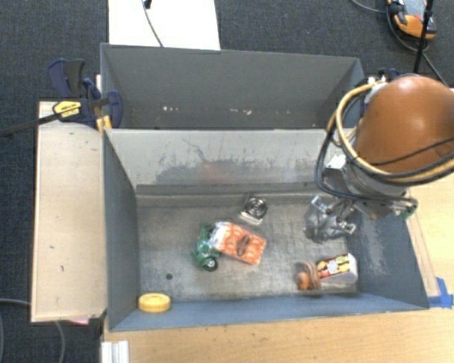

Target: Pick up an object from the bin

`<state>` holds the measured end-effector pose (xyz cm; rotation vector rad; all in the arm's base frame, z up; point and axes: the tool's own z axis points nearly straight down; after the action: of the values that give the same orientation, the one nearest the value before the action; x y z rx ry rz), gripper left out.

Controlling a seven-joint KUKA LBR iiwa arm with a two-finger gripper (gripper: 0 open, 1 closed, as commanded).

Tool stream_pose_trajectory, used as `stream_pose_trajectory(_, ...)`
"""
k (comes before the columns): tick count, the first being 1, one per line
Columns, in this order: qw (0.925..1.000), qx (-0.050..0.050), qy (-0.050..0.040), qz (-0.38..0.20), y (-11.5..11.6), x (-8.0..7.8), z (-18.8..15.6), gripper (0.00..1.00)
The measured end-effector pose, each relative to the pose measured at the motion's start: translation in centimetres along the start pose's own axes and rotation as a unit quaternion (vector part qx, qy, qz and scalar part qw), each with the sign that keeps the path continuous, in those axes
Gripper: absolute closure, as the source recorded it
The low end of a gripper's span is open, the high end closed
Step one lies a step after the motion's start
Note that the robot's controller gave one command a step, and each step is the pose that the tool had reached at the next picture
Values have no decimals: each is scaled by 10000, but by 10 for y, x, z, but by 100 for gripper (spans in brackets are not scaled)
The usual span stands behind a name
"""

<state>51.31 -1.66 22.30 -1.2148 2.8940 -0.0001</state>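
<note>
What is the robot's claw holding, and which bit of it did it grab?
Nothing that shows. The gripper hangs over the bare floor of the bin at the right, with the red-and-yellow packet lying apart from it, nearer the front wall.

A big, smooth dome cover (412,123), glossy orange-brown, caps the wrist. Thin black cables (408,161) cross the cover's lower face, and a tan hose (339,127) loops round the cover's left edge. Under the cover sits a grey metal collar (363,187), with a small white block (334,162) at the cover's lower left. A green tab (408,210) pokes out below the cover. The jaws, below the cover's left side, are bare silvery metal.
</note>
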Motion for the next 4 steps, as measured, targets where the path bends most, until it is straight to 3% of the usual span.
stream_pose_trajectory(1,10000,0,0,0,0,0,0,100)
stream_pose_trajectory(2,9997,19,-10,234,-15,-28,12,100)
stream_pose_trajectory(3,9802,-3,9,1980,55,-34,73,0)
stream_pose_trajectory(4,9805,-10,10,1967,58,-36,75,0)
